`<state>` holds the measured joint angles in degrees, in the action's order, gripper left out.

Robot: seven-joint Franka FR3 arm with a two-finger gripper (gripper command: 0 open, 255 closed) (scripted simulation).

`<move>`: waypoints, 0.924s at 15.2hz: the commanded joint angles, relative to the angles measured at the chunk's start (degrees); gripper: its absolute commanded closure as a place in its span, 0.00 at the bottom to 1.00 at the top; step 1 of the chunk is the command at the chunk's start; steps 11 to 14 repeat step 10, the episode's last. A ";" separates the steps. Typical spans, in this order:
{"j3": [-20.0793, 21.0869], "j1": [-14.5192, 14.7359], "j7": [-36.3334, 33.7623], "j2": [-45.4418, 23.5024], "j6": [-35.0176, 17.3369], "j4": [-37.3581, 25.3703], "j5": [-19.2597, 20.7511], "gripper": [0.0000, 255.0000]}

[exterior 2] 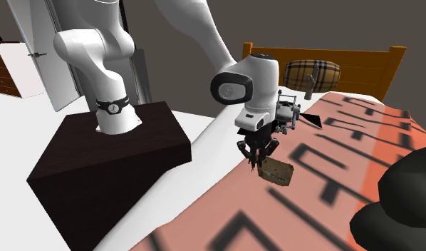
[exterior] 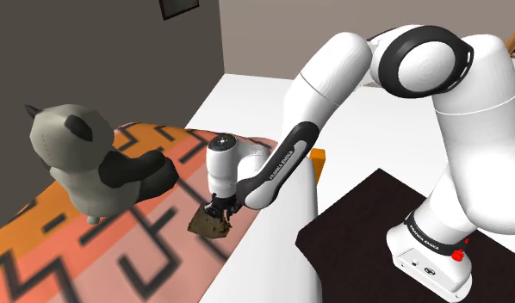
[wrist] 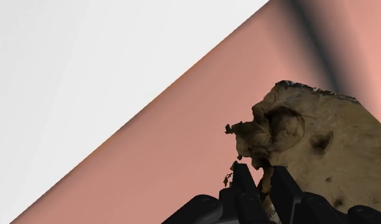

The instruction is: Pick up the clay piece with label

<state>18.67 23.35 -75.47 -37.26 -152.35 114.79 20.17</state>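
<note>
One clay piece (exterior: 209,225), brown, lumpy, rough-skinned, flat-ish slab with a paler face. It sits at the near edge of the pink patterned bedcover (exterior: 118,258), close to the white strip beside the bed and well apart from the panda plush (exterior: 83,159). Gripper (wrist: 259,170) is at the slab's edge, fingers (wrist: 241,181) nearly together with a thin rim of clay pinched between them. Can't tell if the piece is off the cover.

Handling guess: stiff, fairly light, crumbly at the ragged rim, and the rough surface should not slip. A corner hold may let the slab swing or chip. A grip further in across the thin section looks safer.
</note>
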 commanded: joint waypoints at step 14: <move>2.90 -2.21 1.80 5.88 4.54 1.38 -2.80 1.00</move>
